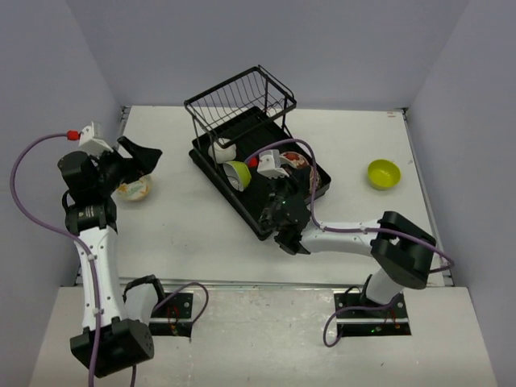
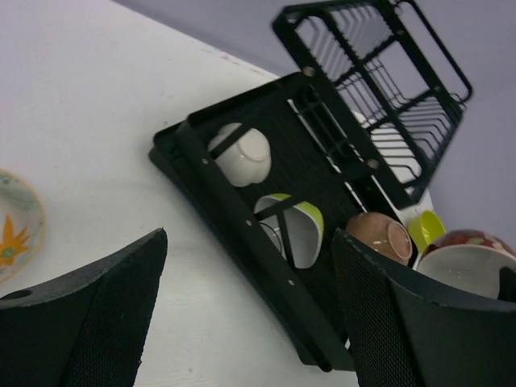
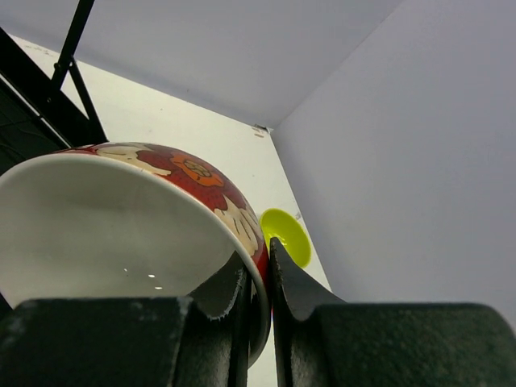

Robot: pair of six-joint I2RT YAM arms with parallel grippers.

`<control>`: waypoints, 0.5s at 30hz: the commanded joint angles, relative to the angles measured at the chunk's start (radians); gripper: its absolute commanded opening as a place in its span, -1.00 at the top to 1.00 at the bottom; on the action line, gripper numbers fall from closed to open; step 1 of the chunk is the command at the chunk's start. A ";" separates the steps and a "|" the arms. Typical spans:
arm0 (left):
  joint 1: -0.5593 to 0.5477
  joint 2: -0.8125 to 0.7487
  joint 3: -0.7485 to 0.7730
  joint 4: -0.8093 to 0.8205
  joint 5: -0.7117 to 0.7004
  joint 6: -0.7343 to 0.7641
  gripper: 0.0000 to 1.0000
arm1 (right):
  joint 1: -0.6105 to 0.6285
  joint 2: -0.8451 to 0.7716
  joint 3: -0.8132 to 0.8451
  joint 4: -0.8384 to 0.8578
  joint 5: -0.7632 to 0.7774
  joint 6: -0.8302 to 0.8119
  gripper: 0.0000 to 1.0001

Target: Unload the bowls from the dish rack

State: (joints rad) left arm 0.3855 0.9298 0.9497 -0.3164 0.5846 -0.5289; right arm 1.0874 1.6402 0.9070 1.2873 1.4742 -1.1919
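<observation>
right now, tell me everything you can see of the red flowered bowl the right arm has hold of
The red flowered bowl is small and round, glossy like glazed ceramic. It is plain white inside and red outside with cream and orange flowers. It is tipped on its side, its opening facing the right wrist camera. The right arm's fingers pinch its rim, one inside and one outside. It is at the end of the dish rack away from the wire basket; whether it touches the rack can't be told.
</observation>
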 commanded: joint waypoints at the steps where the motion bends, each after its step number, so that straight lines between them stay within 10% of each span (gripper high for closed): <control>1: -0.071 -0.084 -0.029 0.013 0.063 0.027 -0.66 | 0.014 -0.104 -0.019 0.363 0.041 -0.069 1.00; 15: -0.074 -0.194 -0.019 -0.085 0.124 0.007 -0.67 | 0.017 -0.191 0.380 0.362 -0.006 -0.403 1.00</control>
State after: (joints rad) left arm 0.3138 0.7380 0.9115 -0.3843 0.6453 -0.5301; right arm 1.1007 1.4597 1.1484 1.2892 1.5311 -1.4719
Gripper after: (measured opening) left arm 0.835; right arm 0.116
